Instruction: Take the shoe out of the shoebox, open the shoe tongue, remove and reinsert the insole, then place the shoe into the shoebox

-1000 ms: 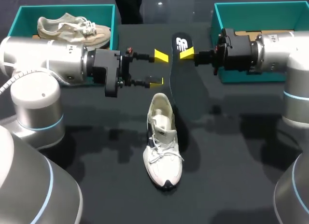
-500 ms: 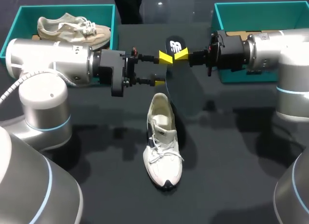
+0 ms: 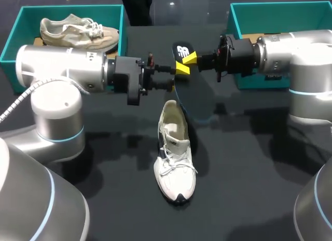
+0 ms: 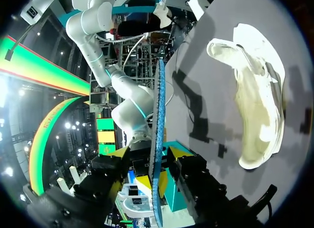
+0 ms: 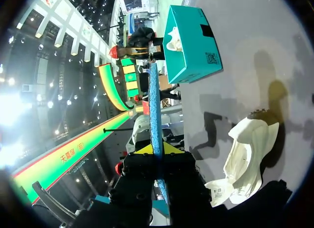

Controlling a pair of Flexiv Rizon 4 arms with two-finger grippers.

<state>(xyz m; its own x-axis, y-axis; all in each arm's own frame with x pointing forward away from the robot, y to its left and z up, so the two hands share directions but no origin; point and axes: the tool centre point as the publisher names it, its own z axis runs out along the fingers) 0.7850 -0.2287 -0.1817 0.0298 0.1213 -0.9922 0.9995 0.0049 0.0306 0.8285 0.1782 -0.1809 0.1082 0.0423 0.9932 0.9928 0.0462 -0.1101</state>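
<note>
Right jaws: your right arm (image 3: 290, 51) comes in from the right, and its jaws are clenched on the insole (image 3: 193, 90) near its printed heel end. The right wrist view shows the insole (image 5: 154, 105) edge-on, pinched between both fingers.
Left jaws: released. Your left arm (image 3: 67, 75) reaches in from the left, and its fingers stand on either side of the same end of the insole. In the left wrist view there is a gap on each side of the edge-on insole (image 4: 158, 139).
Insole: held off the counter (image 3: 249, 173) between the two arms, sloping down toward the shoe's heel opening.
Shoe: the white shoe (image 3: 175, 158) sits upright on the counter, outside both boxes, with its toe toward you and its heel toward the insole.
Left shoebox: the teal left shoebox (image 3: 26, 17) is at the far left of the counter and holds a beige shoe (image 3: 78, 30).
Right shoebox: the teal right shoebox (image 3: 280, 10) is at the far right, behind your right arm.
</note>
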